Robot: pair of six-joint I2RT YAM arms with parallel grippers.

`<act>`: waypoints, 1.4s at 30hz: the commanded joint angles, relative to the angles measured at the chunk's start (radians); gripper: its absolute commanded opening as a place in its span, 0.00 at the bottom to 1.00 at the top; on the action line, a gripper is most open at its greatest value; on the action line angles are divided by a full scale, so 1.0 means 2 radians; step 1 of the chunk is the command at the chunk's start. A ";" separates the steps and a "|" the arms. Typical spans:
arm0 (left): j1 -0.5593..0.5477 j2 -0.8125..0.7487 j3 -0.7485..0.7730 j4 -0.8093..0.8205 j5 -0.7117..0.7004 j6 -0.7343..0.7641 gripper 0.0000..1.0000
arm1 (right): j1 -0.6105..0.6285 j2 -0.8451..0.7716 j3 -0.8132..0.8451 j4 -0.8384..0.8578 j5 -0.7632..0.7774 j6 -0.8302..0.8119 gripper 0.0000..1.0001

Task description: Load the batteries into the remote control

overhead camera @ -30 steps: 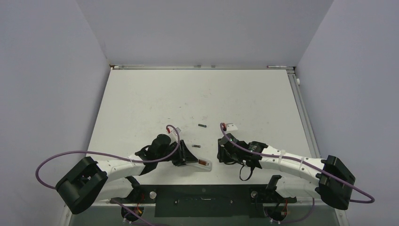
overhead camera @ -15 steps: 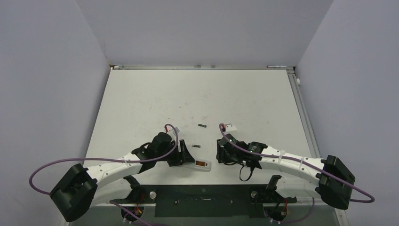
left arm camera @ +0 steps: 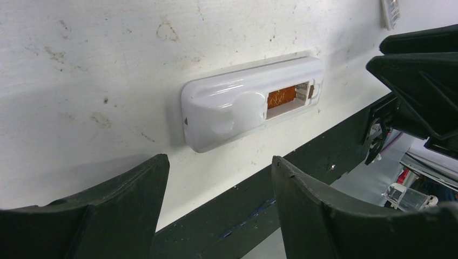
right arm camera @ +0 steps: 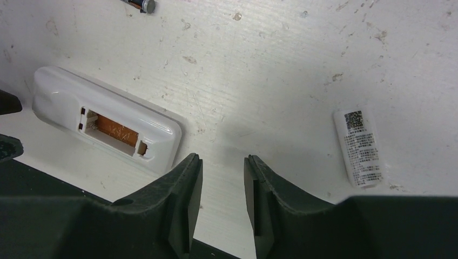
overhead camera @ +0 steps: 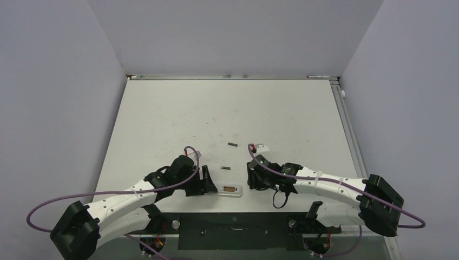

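The remote control [overhead camera: 230, 189] lies nearest the table's front edge, flat on its face. Its brownish recess is turned up and empty. It sits just ahead of the left pincer [left arm camera: 219, 162] and just beside the left finger of the right pincer [right arm camera: 222, 162]. The left pincer gapes wide with nothing in it. The right pincer is parted only narrowly and also holds nothing. Beyond both, the nearer battery [overhead camera: 227, 168] lies on the table [overhead camera: 216, 114]. The farther battery [overhead camera: 233, 144] lies further out again, and a small white labelled piece [right arm camera: 359, 147] lies by the right pincer.

The remote lies loose close to the edge, so I judge that a push while seating a cell could slide it off. The thin batteries could also roll away from an off-centre pinch.

A second ago the remote stuck out of the left pincer at a slant. That pincer has since let go and backed off leftward, and the remote now lies square to the edge.
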 commanded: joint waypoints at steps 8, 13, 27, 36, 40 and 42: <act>-0.007 -0.010 -0.041 0.068 0.059 -0.054 0.67 | 0.007 0.072 0.050 0.060 0.013 -0.016 0.22; -0.012 0.004 -0.040 0.085 0.065 -0.058 0.64 | 0.004 0.116 0.065 0.070 0.023 -0.026 0.12; -0.014 0.044 -0.019 0.100 0.050 -0.047 0.55 | 0.027 0.163 0.061 0.097 0.006 -0.034 0.09; -0.014 0.094 0.041 0.064 -0.003 -0.002 0.52 | 0.074 0.161 0.044 0.086 0.020 -0.022 0.09; -0.014 0.119 0.060 0.066 -0.011 0.010 0.48 | 0.089 0.156 0.036 0.087 0.023 -0.013 0.08; -0.014 0.133 0.069 0.069 -0.012 0.016 0.46 | 0.098 0.156 0.037 0.086 0.025 -0.006 0.09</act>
